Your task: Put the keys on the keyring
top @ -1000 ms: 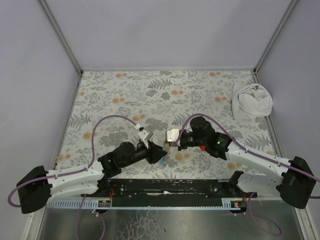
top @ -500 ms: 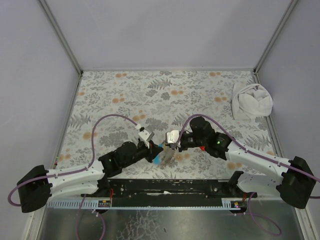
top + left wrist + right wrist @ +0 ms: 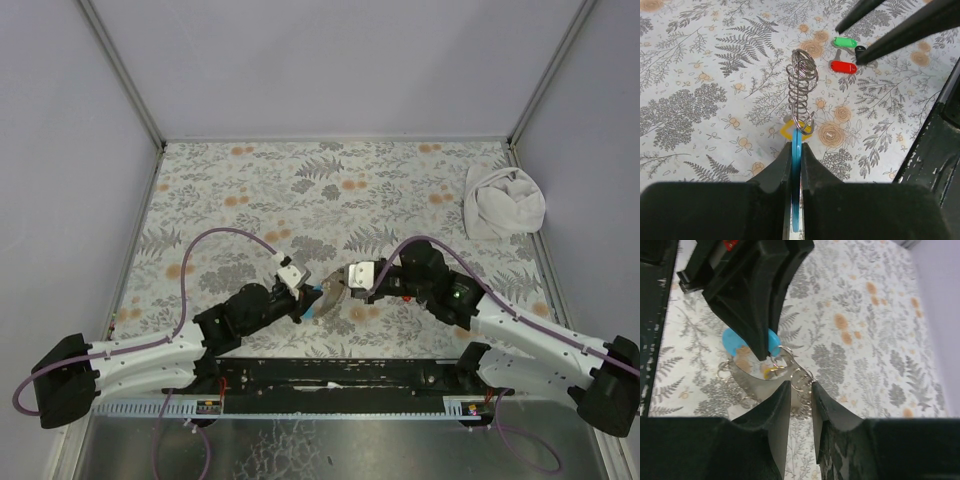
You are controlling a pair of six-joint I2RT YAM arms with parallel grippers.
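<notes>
I see the keyring [image 3: 802, 82], grey wire loops coiled upright on a light blue strip, pinched edge-on in my left claw [image 3: 796, 150] above the bench [image 3: 700, 75]. The tan-yellow key [image 3: 794, 131] shows just behind the keyring's lower end; whether it hangs on the wire I cannot tell. The green key [image 3: 845, 42], black key [image 3: 860, 50] and red key [image 3: 843, 66], all plastic-headed, lie flat together farther off.

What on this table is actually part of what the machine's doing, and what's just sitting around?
Part of the job:
keyring, pinched in the left gripper
yellow key
green key
red key
black key

Just lying about:
white cloth, crumpled near the far right corner
floral table cover
</notes>
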